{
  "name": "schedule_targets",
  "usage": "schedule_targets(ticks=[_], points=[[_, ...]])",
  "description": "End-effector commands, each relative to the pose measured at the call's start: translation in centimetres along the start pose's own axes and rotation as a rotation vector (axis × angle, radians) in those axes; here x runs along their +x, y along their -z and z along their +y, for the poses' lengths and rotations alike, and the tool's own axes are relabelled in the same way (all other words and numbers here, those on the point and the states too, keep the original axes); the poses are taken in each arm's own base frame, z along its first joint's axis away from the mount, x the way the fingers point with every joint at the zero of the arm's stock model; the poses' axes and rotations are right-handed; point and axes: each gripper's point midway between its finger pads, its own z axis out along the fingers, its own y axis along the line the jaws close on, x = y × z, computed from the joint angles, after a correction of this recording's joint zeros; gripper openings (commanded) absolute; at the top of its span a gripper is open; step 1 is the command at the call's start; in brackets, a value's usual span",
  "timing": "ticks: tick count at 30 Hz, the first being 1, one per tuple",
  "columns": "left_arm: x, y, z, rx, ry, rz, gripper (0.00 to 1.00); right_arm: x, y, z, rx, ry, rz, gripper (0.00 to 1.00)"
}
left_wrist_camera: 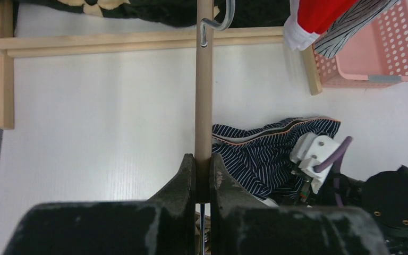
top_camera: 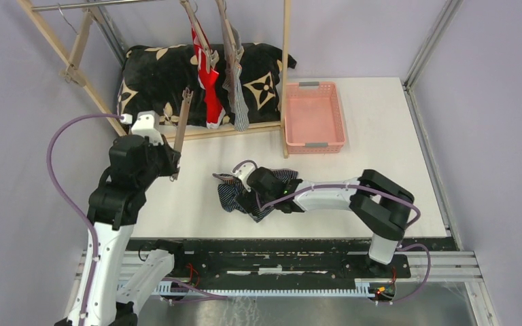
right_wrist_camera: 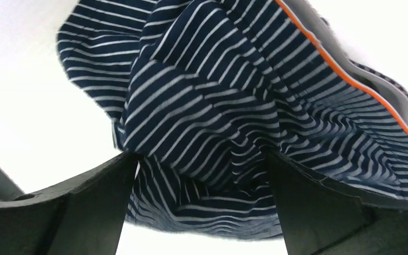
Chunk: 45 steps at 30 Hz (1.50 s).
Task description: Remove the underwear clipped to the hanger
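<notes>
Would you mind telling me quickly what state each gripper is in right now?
Left gripper: shut on the wooden hanger.
Right gripper: open, jaws astride the navy striped boxers.

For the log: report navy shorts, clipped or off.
Off: the navy shorts lie crumpled on the table, apart from the hanger.

Bright even light, faint shadows, right-wrist view slightly blurred
</notes>
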Motion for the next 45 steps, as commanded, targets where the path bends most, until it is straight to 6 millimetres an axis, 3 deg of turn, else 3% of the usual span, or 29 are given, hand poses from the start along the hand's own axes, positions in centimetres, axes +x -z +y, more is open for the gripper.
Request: schedule_targets(ticks=[1, 3, 5, 10, 12, 13, 15, 19, 25, 32, 36, 40, 45], points=[[-5.0, -0.1, -0.9, 0.032, -0.122, -0.099, 0.03, -0.8, -2.5, 0.0, 0.027, -0.017, 0.014, 1.0], [-5.9, -0.5, -1.0, 0.027, -0.15, -0.094, 0.03, 0.1, -3.7, -0.1, 0.017, -0.029, 0.047, 0.95], [-6.9, -0.8, -1.0, 0.022, -0.173, -0.094, 0.03, 0.9, -4.6, -0.1, -0.02, -0.061, 0.076, 0.82], [-9.5, -1.6, -1.6, 0.036, -0.201, -0.114, 0.03, 1.5, -5.4, -1.0, -0.101, -0.19, 0.092, 0.31], [-10.6, -1.8, -1.7, 0.033, -0.211, -0.133, 0.03, 0.7, -4.6, -1.4, -0.103, -0.196, 0.071, 0.05], [-11.2, -2.0, -1.6, 0.029, -0.213, -0.143, 0.03, -0.3, -3.8, -1.6, -0.097, -0.189, 0.045, 0.01], [-12.4, -2.2, -1.6, 0.028, -0.215, -0.162, 0.03, -1.6, -2.4, -2.1, -0.084, -0.17, 0.01, 0.0], [-15.0, -2.9, -1.4, 0.03, -0.217, -0.189, 0.03, -6.5, 2.9, -3.8, -0.024, -0.132, -0.133, 0.0], [-18.3, -4.1, -0.4, 0.037, -0.195, -0.217, 0.03, -13.0, 12.5, -6.8, 0.09, -0.109, -0.381, 0.0], [-21.2, -3.6, 0.1, 0.055, -0.191, -0.279, 0.03, -17.1, 21.5, -12.9, 0.349, -0.094, -0.564, 0.0], [-22.4, -3.0, 0.6, 0.036, -0.191, -0.32, 0.03, -18.7, 23.3, -17.5, 0.444, -0.123, -0.594, 0.0], [-23.3, -2.9, 1.2, 0.016, -0.202, -0.339, 0.03, -20.0, 22.7, -22.3, 0.529, -0.152, -0.592, 0.0], [-24.6, -3.0, 1.7, 0.023, -0.214, -0.369, 0.03, -20.8, 21.5, -25.9, 0.552, -0.174, -0.583, 0.0]])
